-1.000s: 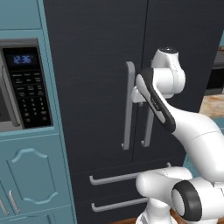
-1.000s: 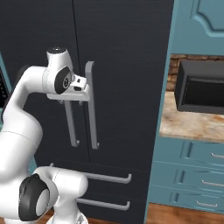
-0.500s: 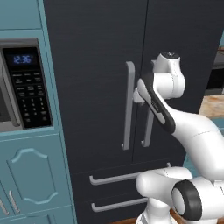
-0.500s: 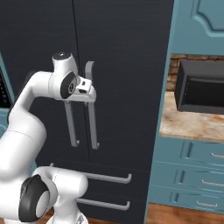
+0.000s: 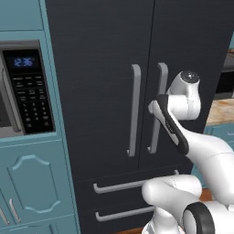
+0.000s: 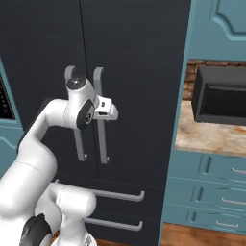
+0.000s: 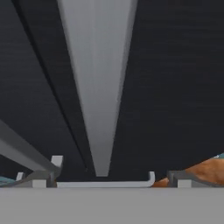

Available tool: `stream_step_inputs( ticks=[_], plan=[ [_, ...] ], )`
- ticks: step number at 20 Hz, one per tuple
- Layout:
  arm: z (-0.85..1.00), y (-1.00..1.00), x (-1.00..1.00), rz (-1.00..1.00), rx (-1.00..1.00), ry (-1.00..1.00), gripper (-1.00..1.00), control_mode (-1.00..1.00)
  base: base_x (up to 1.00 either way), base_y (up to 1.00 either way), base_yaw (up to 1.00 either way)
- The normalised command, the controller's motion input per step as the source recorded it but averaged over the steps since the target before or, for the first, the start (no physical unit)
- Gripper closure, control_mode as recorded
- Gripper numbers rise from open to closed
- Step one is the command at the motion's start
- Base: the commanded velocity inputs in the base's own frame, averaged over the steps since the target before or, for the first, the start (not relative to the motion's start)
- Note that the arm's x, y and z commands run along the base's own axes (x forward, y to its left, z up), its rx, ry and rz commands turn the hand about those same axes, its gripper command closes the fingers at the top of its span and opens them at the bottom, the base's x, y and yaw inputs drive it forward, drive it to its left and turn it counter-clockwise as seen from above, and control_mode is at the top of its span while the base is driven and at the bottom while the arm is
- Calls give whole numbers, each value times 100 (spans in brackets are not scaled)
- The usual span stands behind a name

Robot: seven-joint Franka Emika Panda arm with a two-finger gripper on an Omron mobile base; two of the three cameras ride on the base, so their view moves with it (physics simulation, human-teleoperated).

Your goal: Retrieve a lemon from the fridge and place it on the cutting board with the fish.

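The fridge (image 6: 134, 72) has both doors shut, between teal cabinets (image 5: 32, 183) with a microwave (image 5: 23, 91) on the left and a counter (image 6: 211, 137) on the right. The gripper (image 6: 108, 111), jaws spread wide, is at the right door's handle (image 6: 101, 120). Its fingertips are hard to see.

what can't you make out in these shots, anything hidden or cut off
- Fridge interior, lemon included: hidden by its shut doors in both base views.
- End effector fingertips: in the right base view the hand is turned toward the right door handle, hiding them.
- Microwave: cut off by the left base view's left edge.
- Toaster oven: cut off by the right base view's right edge.
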Motion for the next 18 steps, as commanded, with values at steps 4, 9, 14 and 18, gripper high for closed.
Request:
stream_step_inputs(
  ticks=[4, 9, 14, 18],
  plan=[
    [-1, 6, 3, 0, 0, 0, -100, -100, 0, 0, 0],
    [-1, 18, 5, 0, 0, 0, -100, -100, 0, 0, 0],
    [-1, 7, 37, 0, 0, 0, -100, -100, 0, 0, 0],
    [-15, -7, 49, 0, 0, 0, -100, -100, 0, 0, 0]
  ],
)
